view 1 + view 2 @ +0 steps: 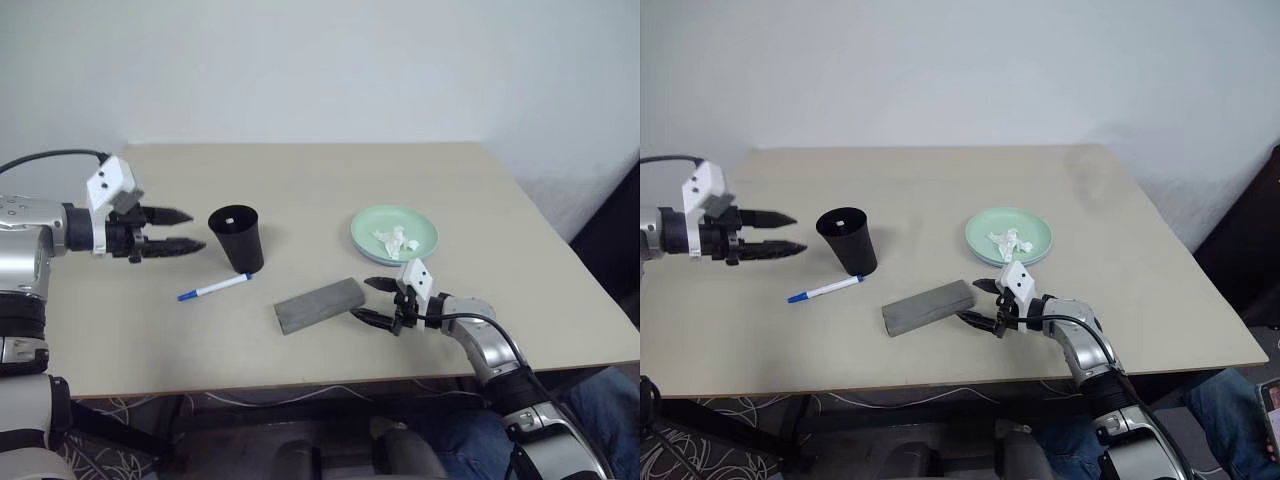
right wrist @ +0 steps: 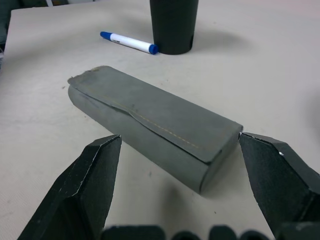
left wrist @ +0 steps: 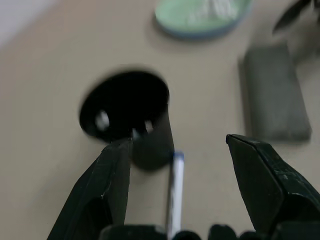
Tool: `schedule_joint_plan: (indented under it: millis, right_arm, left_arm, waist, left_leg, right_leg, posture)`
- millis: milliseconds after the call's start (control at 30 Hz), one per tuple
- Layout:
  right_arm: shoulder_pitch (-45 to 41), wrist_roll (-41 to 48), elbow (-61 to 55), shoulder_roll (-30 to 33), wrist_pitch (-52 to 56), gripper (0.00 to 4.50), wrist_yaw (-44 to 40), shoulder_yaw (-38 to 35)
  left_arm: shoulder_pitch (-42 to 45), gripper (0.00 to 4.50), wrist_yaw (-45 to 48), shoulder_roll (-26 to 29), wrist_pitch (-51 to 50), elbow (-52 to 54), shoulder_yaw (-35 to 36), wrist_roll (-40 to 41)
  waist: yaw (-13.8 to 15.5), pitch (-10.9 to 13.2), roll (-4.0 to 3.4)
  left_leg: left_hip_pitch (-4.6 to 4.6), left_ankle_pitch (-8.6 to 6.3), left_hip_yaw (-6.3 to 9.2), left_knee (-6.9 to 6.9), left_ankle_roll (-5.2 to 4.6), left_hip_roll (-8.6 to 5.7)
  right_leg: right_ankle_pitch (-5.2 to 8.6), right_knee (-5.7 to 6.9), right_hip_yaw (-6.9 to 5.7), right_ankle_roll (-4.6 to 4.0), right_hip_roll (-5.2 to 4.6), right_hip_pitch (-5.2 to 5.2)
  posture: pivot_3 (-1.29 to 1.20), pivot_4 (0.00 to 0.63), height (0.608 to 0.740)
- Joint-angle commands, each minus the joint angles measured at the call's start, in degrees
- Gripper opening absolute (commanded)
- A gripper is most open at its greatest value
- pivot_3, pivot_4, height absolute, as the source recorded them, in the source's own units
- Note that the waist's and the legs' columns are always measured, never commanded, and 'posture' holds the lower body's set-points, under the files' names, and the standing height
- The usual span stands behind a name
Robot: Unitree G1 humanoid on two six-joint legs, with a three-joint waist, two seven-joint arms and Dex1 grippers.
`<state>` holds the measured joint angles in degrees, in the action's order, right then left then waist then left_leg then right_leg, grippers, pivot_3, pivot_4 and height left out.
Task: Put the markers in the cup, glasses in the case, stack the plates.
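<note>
Beside the cup, the marker lies flat, blue cap toward the spread left gripper.

Background stuff: everything sits on a big beige flat-topped table shoved up near a plain pale wall. A small crumpled white tissue lies toward the table's right side. Under the table's near edge, a tangle of thin white cables. Someone's blue-jeaned knee pokes in beside the near right corner.
</note>
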<state>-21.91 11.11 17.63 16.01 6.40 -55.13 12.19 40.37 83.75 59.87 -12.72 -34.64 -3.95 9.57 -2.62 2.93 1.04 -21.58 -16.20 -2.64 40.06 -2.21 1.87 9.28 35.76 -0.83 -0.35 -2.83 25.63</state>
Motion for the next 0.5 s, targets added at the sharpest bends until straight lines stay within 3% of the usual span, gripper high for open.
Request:
schedule_joint_plan:
  millis: [33,500]
  right_arm:
    - [-1.7,0.3,-0.6,-0.4,-1.2,4.07,0.0,-0.6]
    - [-2.1,-0.1,-0.1,-0.9,-1.3,4.07,-0.3,-0.6]
  left_arm:
    - [3.2,3.14,0.1,0.5,5.1,-3.4,-3.8,-6.4]
    - [16.9,3.14,-5.9,-11.3,9.8,-26.0,-12.7,-20.9]
  waist:
    - [0.1,0.0,0.03]
    - [0.0,0.0,0.18]
  left_leg:
    - [-0.03,0.0,0.01,0.0,0.0,0.0]
    - [-0.1,0.01,0.0,0.04,-0.02,-0.04]
  right_leg:
    - [0.0,-0.01,-0.01,0.0,0.0,0.01]
    - [-0.01,-0.01,0.01,0.07,0.01,0.05]
  posture:
    - [0.0,0.0,0.721]
    - [0.0,0.0,0.721]
